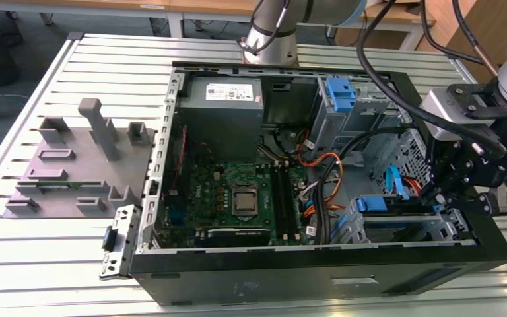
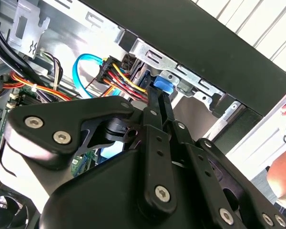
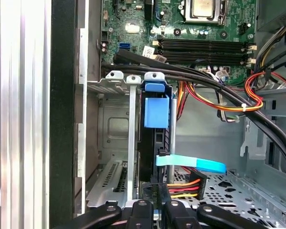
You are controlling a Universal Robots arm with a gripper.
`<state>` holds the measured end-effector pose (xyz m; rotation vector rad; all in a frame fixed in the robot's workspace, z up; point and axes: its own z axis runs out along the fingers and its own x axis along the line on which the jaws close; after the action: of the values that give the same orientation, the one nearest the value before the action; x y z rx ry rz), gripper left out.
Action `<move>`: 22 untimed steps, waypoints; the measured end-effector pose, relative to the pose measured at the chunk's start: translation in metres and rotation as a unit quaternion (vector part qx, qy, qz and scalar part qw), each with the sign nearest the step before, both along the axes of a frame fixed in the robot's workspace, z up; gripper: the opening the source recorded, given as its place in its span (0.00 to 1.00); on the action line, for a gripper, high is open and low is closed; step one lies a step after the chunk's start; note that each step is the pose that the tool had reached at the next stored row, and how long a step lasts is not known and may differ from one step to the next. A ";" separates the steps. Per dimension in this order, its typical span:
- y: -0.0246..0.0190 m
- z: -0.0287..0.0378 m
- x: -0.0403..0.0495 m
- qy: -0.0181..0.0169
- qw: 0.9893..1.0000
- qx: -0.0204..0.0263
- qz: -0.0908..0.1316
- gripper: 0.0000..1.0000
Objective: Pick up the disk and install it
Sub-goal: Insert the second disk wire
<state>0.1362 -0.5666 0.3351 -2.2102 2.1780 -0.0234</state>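
Black claw [image 1: 469, 191] hangs at the right of the exterior view, over the lower right corner of an open computer case [image 1: 324, 281]. Whether it is open or closed cannot be told, and nothing can be seen gripped.

The disk [image 3: 155, 138] is seen edge-on in the first wrist view, near frame centre: a dark slab with a blue carrier tab at its end. It is seated upright in a grey metal drive cage [image 3: 115, 143], just beyond the claw's linkage at the bottom edge. A light blue flat cable [image 3: 193, 163] is lying across it.

Inside the case, a green motherboard [image 1: 236, 191] is mounted, with orange and black wires [image 1: 319, 178] beside it.
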 end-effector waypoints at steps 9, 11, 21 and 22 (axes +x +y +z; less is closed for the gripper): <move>0.0000 -0.0001 -0.0002 0.000 1.000 0.000 0.000 0.16; 0.0000 -0.0001 -0.0002 0.000 1.000 0.000 0.000 0.16; 0.0000 -0.0002 -0.0002 0.000 1.000 0.000 0.000 0.24; 0.0000 -0.0002 -0.0002 0.000 1.000 0.000 0.000 0.24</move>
<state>0.1360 -0.5666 0.3349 -2.2101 2.1780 -0.0233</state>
